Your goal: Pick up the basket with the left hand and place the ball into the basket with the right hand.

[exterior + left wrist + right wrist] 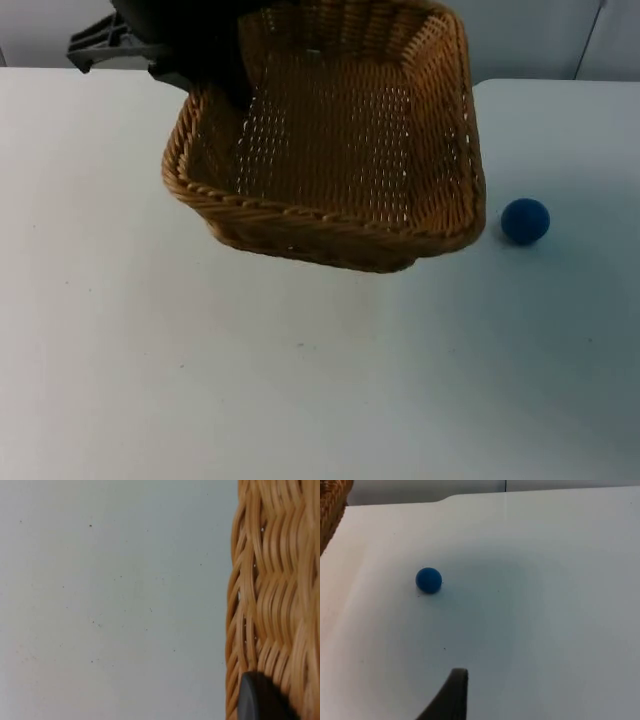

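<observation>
A: From the top camera, what do you see?

B: The basket (330, 140) hangs tilted above the white table (300, 380), lifted off it. The left gripper (205, 75) is clamped on the basket's rim at its back left corner, with the black arm coming in from behind it.

A: And the ball?

B: The blue ball (525, 221) lies on the table just past the basket's right side, well away from the left gripper and not touching the basket.

A: The left wrist camera?

B: A black fingertip (257, 700) presses against the woven wall of the basket (272, 595), so that gripper is closed on the basket. Beside it lies the bare table (110, 600).

A: The right wrist camera?

B: The right gripper's fingertip (452, 695) hangs over the table (545, 605). The ball (428, 580) sits ahead of it, apart from it, and an edge of the basket (332, 505) lies beyond the ball. I cannot tell whether this gripper is open or closed.
</observation>
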